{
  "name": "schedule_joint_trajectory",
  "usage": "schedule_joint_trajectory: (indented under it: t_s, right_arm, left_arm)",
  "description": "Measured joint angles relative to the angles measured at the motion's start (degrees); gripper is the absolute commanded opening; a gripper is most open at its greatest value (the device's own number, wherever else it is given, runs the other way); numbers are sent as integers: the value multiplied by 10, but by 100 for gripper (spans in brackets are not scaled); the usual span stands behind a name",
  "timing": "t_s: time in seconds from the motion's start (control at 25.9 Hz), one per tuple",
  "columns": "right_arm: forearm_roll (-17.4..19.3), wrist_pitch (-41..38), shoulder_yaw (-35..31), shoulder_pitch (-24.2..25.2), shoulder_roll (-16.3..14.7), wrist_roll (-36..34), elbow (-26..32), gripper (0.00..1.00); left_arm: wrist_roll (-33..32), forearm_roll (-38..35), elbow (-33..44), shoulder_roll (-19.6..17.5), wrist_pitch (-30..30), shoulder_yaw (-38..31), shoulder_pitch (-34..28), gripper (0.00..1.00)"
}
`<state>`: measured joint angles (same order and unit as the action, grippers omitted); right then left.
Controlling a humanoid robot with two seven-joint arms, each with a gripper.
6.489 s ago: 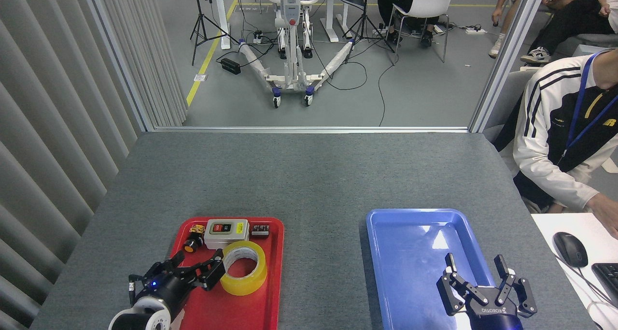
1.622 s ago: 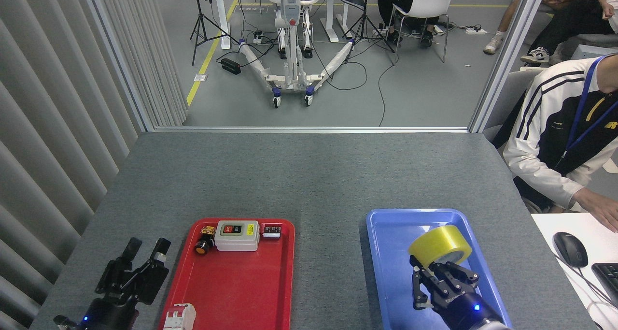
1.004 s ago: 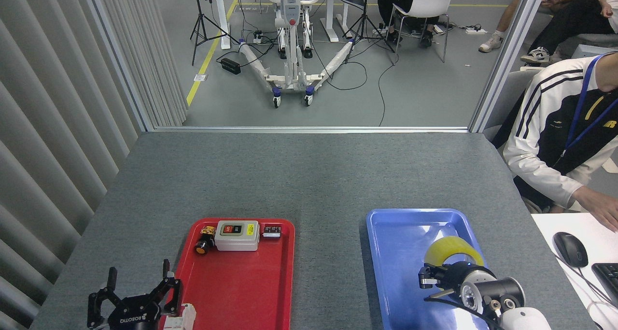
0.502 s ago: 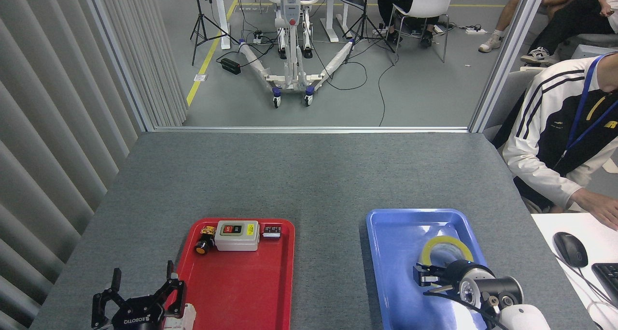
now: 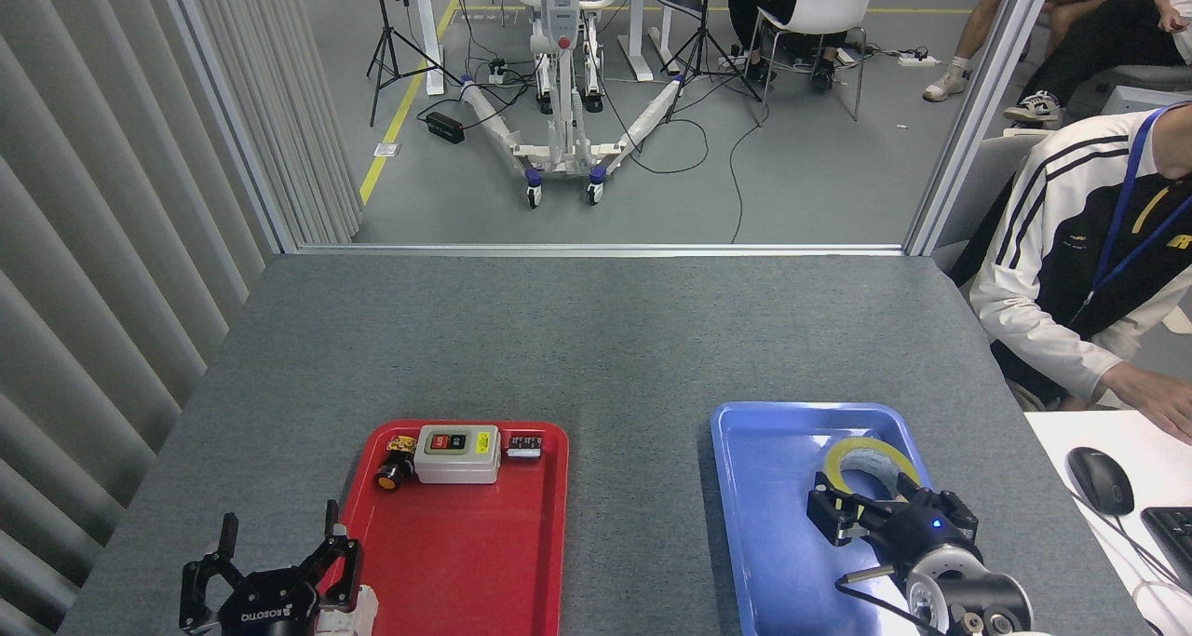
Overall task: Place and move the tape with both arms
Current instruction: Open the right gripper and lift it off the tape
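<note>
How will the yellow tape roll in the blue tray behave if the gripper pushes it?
The tape lies flat in the blue tray, so it would probably slide, not roll. It looks stiff, a hollow ring, likely light. The smooth tray may let it slip easily.

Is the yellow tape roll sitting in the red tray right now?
No, the tape lies in the blue tray, while the red tray holds other items.
</note>
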<state>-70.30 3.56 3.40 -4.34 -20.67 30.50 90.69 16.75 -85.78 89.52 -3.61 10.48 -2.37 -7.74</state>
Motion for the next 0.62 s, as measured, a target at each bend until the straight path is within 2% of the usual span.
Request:
schedule_joint_trajectory:
  t_s: [0.15,0.23,0.39,0.62]
  right_arm:
    - [-28,0,-10,31,7,-218,1,100]
    - [-39,0,-12,44,14,-281,1,100]
    - [-47,0,-21,60,25,-327,0,100]
    - [-51,-2,-28,77,37,-338,1,100]
  left_arm:
    - [-1,0,1,-1,-16,0,0,100]
    - [-1,0,1,-1,-26,-1,0,100]
    - [-2,1,1,1,-37,-3,0,100]
    - [-5,5,-1,0,-59,-6,2,100]
